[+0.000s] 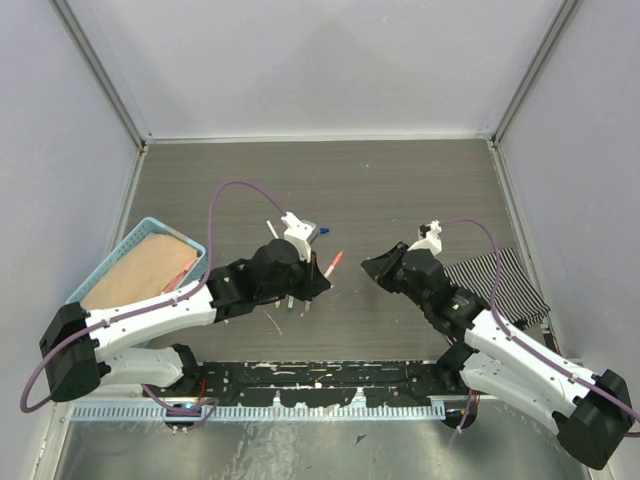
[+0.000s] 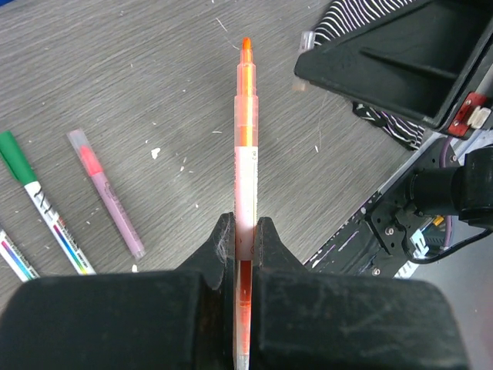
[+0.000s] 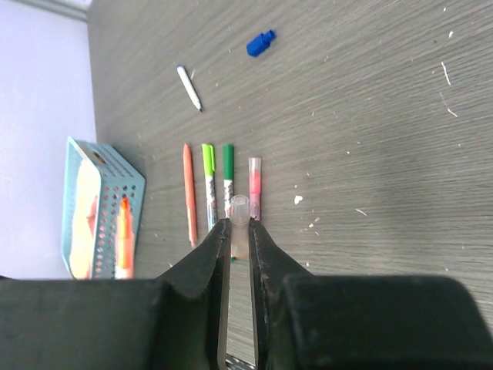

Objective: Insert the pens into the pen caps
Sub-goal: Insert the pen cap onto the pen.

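Two grips, one join — left gripper [image 2: 245,231] clamps an orange pen [image 2: 245,131], right gripper [image 3: 239,231] pinches a clear cap [image 3: 239,212]; tip ahead of the jaws should enter its mouth straight.

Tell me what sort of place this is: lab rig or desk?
Most likely a lab robot cell: plain panel walls on metal frame posts enclose the table; the left arm and right arm are bolted to a rail at its near edge.

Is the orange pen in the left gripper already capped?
No: the orange pen clamped in the left gripper ends in a bare orange tip.
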`<state>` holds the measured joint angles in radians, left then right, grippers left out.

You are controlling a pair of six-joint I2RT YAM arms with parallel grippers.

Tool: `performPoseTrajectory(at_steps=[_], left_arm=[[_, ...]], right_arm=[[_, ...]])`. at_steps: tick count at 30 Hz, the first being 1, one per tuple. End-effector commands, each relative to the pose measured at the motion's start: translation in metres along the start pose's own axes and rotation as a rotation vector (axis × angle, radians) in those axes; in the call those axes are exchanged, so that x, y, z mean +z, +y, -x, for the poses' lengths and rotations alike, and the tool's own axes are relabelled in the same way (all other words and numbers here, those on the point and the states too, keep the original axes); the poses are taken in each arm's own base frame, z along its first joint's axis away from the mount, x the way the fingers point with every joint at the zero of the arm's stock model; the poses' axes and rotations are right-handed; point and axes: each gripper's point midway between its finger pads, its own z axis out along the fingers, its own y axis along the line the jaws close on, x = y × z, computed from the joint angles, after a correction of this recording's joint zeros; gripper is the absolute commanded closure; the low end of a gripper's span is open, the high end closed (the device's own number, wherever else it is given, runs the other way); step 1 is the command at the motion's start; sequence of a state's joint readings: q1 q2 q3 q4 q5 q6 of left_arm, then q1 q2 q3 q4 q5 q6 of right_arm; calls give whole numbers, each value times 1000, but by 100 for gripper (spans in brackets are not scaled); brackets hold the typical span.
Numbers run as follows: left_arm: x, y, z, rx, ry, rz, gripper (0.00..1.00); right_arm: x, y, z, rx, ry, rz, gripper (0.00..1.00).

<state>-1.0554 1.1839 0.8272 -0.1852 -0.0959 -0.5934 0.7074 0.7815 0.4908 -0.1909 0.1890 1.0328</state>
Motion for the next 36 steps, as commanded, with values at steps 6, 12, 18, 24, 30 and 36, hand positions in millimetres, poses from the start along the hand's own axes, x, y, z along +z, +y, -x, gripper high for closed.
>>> performPoseTrajectory(at_steps=[6, 12, 18, 24, 30, 36], left_arm=[[8, -16, -1, -4, -18, -58, 100], [12, -18, -10, 12, 14, -67, 100], [15, -22, -16, 30, 40, -83, 100], [15, -27, -19, 54, 54, -101, 100], [15, -28, -20, 59, 56, -104, 100], [14, -30, -19, 61, 53, -107, 100]], right_arm=[[1, 15, 33, 182, -154, 7, 99], [1, 20, 38, 178, -167, 14, 99], [-2, 30, 44, 160, -179, 46, 99], [-2, 39, 47, 142, -174, 66, 99], [-1, 43, 45, 141, -164, 81, 99], [-1, 45, 45, 136, -157, 87, 99]])
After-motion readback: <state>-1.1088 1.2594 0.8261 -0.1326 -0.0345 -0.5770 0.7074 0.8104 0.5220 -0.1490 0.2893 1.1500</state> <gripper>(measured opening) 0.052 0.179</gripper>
